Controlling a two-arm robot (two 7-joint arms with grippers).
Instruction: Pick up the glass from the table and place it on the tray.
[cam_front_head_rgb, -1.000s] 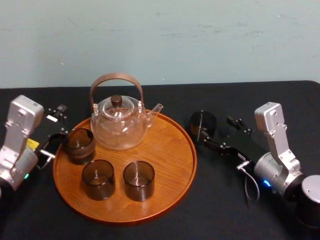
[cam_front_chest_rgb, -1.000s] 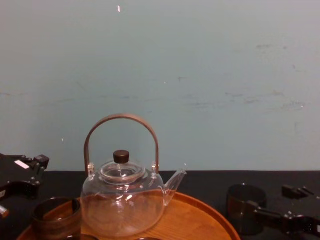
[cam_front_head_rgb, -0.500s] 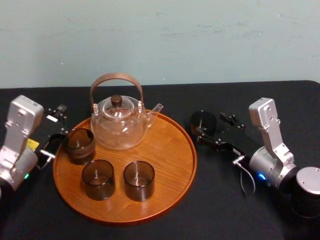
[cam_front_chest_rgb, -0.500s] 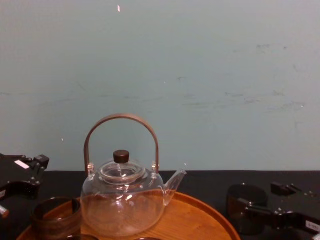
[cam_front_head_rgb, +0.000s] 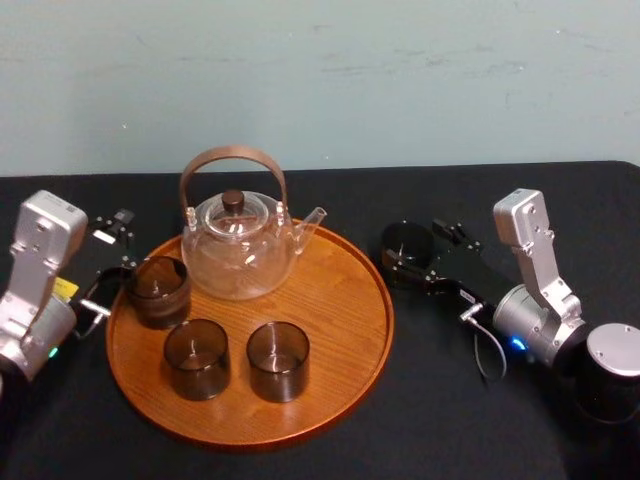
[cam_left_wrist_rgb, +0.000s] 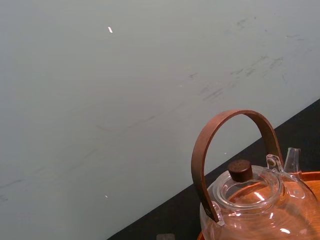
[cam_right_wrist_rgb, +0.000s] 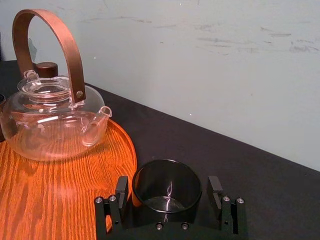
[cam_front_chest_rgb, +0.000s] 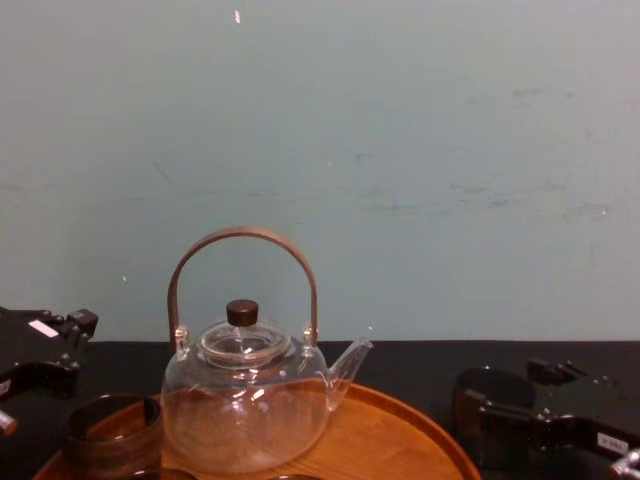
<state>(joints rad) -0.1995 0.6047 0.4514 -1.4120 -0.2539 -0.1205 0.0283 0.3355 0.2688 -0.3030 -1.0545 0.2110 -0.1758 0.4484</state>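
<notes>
A dark smoked glass (cam_front_head_rgb: 405, 243) stands upright on the black table (cam_front_head_rgb: 450, 420), just right of the round wooden tray (cam_front_head_rgb: 381, 330). My right gripper (cam_front_head_rgb: 416, 249) is open and low on the table. In the right wrist view its fingers (cam_right_wrist_rgb: 121, 189) stand on either side of the glass (cam_right_wrist_rgb: 167, 192), with a small gap on each side. From the chest the glass (cam_front_chest_rgb: 483, 398) shows at the lower right with the right gripper (cam_front_chest_rgb: 505, 390) around it. My left gripper (cam_front_head_rgb: 108, 255) rests closed by the tray's left rim.
On the tray stand a clear glass teapot (cam_front_head_rgb: 238, 250) with a brown arched handle and three dark glasses (cam_front_head_rgb: 158, 290), (cam_front_head_rgb: 197, 358), (cam_front_head_rgb: 278, 360). The teapot's spout (cam_right_wrist_rgb: 97, 125) points toward the glass on the table. A pale wall closes off the table's far edge.
My right arm has slid left and forward, bringing its open fingers from beside the glass to either side of it. The glass, tray and left arm have not moved.
</notes>
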